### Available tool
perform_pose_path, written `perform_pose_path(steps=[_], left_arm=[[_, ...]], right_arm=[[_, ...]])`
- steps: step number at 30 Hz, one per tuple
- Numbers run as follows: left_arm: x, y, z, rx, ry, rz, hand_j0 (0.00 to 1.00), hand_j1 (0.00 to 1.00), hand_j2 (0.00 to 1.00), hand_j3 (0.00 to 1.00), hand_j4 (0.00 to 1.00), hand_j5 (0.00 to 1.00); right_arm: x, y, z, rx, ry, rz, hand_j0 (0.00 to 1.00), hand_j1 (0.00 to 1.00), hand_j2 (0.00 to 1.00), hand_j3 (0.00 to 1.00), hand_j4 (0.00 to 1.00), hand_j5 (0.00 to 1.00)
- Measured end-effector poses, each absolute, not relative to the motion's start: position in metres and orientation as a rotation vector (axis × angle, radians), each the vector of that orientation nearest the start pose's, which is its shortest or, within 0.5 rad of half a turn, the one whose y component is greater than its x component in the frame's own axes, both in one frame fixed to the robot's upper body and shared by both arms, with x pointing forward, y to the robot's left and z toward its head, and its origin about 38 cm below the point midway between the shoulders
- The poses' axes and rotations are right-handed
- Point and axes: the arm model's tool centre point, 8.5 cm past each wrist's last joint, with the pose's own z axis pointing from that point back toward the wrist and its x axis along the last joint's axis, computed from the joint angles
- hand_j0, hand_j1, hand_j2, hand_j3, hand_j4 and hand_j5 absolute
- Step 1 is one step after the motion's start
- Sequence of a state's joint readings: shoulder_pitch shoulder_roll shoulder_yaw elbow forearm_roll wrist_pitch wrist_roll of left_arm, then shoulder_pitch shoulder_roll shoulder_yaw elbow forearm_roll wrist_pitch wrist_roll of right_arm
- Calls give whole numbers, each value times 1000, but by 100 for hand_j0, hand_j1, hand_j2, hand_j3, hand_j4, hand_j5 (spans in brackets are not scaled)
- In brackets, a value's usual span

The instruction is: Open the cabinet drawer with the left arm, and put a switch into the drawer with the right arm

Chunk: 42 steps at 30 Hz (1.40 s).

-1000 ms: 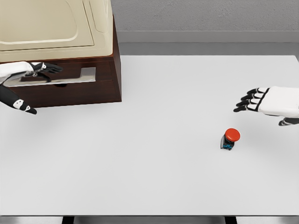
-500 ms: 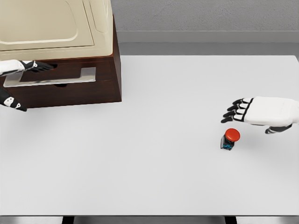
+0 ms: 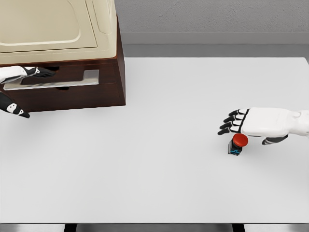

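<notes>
One small switch [image 3: 236, 145] on counter [image 3: 159, 169]: light, rigid, top-heavy; grip dark base, not red cap. Right hand [image 3: 251, 123] above, fingers spread, empty.

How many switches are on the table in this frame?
1. A red-capped switch stands on the white table at the right, just under the open right hand. None shows elsewhere; the cabinet at upper left may hide more.
</notes>
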<state>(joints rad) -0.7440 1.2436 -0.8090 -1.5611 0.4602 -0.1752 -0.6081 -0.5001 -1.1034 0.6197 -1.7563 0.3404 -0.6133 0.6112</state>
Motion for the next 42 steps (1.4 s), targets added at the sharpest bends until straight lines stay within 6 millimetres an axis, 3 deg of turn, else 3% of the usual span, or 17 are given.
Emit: perform_pose_path(steps=[20,28,42], left_arm=[[375,398,276,134,-1146,-1622,100,100,100,100,100,100],[359,400,273,70,-1123,-1671,100,100,100,100,100,100],[341,403,286,20,-1185,-1688,100,100,100,100,100,100]], right_arm=[[352,-323,216,374,1591,-3225,100,100,100,100,100,100],[351,-323,214,372,1582,-3231,100,100,100,100,100,100],[350,-323,210,352,1575,-3239,100,100,100,100,100,100]])
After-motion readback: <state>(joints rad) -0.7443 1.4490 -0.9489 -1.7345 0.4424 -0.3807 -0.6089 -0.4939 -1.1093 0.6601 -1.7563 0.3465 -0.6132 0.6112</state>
